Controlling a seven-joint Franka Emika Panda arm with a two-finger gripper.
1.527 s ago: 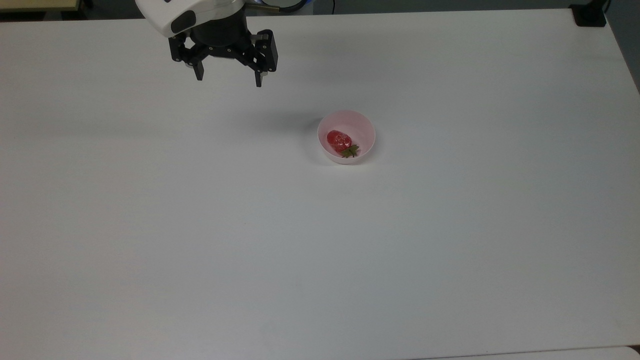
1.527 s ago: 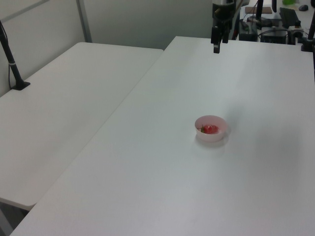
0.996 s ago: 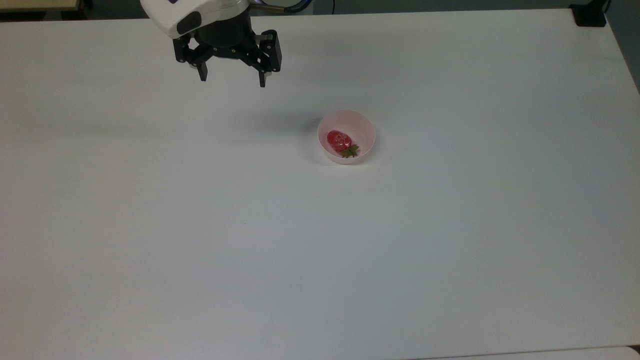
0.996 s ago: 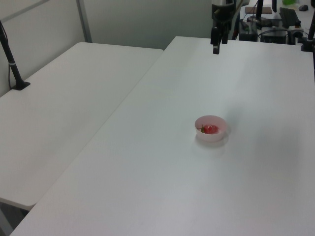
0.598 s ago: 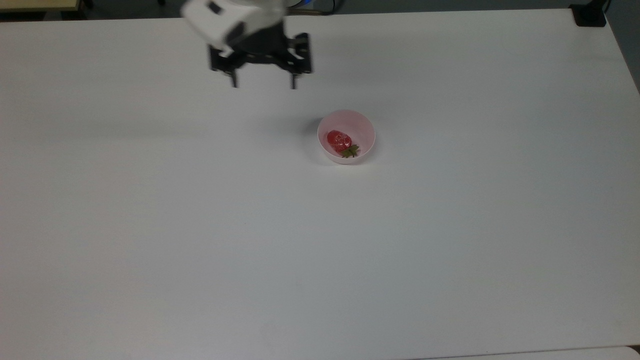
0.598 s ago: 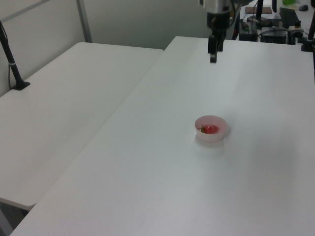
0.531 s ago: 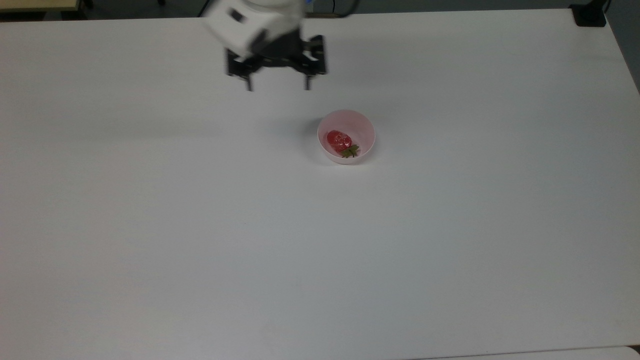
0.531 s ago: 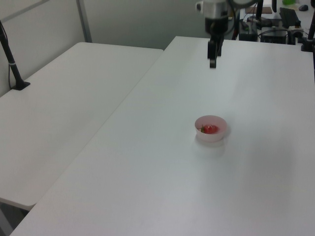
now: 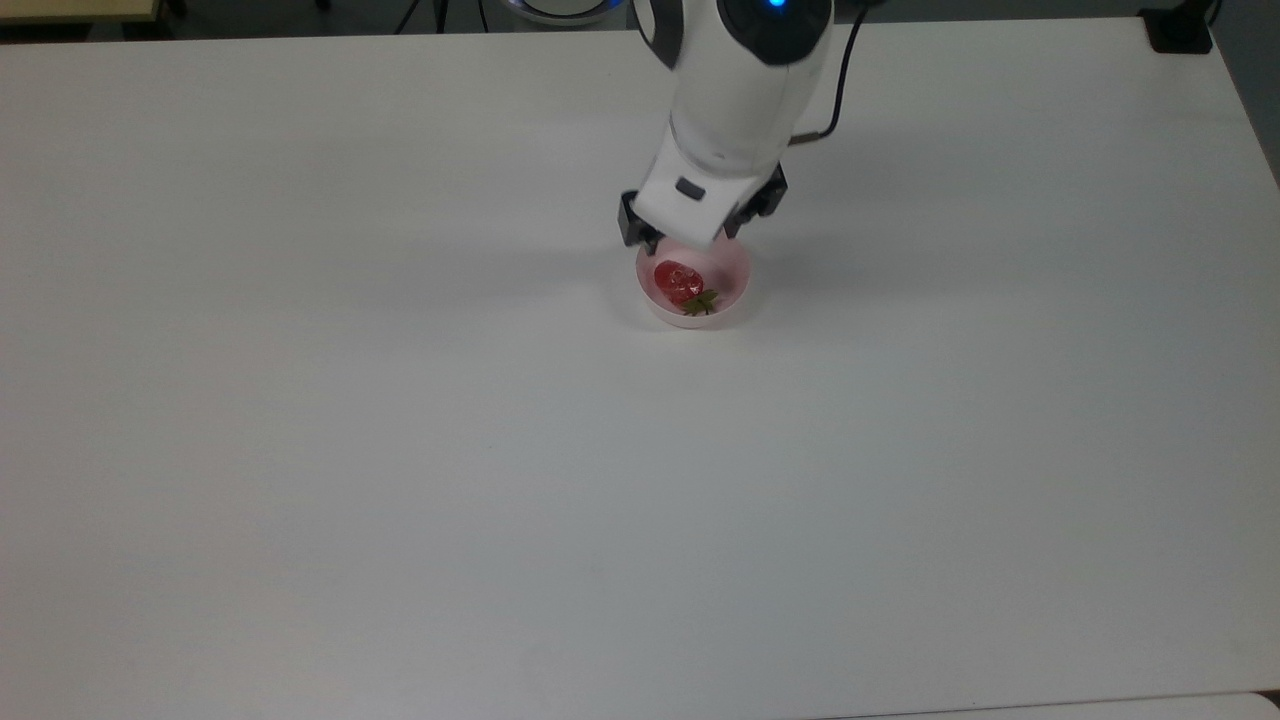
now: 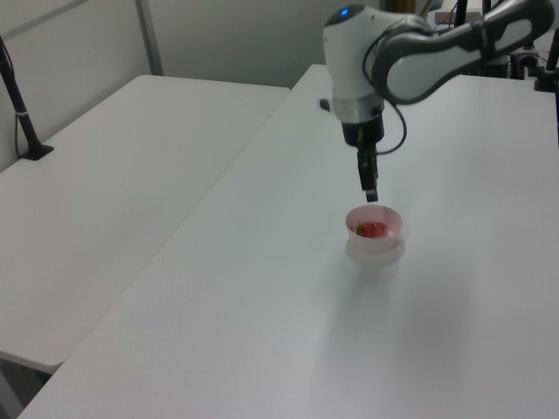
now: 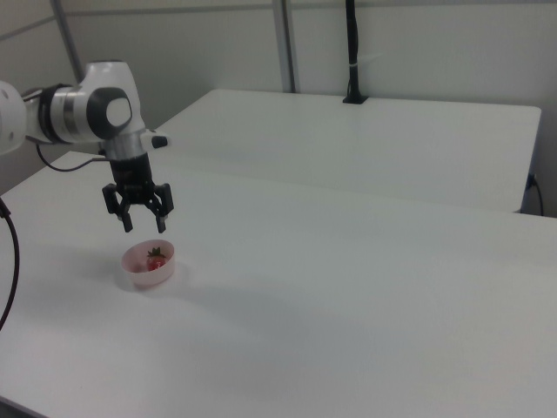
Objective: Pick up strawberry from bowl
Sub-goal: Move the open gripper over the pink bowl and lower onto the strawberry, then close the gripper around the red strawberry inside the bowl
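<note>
Strawberry: the strawberry (image 9: 679,281) lies on its side inside the bowl (image 9: 738,290), red body toward the top view's upper left, green cap toward the lower right by the near wall.
Bowl: pale pink, standing on the white table (image 9: 400,450), nothing else near it.
Gripper: the gripper (image 11: 144,226) hangs just above the bowl, fingers pointing down, not touching the fruit or the rim.
Jaws: apart, with a wide gap between them, plain in the right view.
Handling: the fruit looks small, light and glossy, so likely slippery; its oval body could roll or squirt out under a pinch. The bowl looks light too and may slide or tip if a finger catches its wall.
Where to hold: probably across the widest part of the red body, clear of the leafy cap, with the fingers dropping inside the rim on either side.
Top view: gives the fruit's lie and cap direction, but the arm (image 9: 740,90) covers the fingers and the bowl's far rim.
Right view: shows both fingers spread and the gap of air above the bowl (image 11: 148,265).
Left view: shows the gripper (image 10: 371,194) edge-on as one thin bar, its tip just over the bowl's (image 10: 376,237) far rim.
</note>
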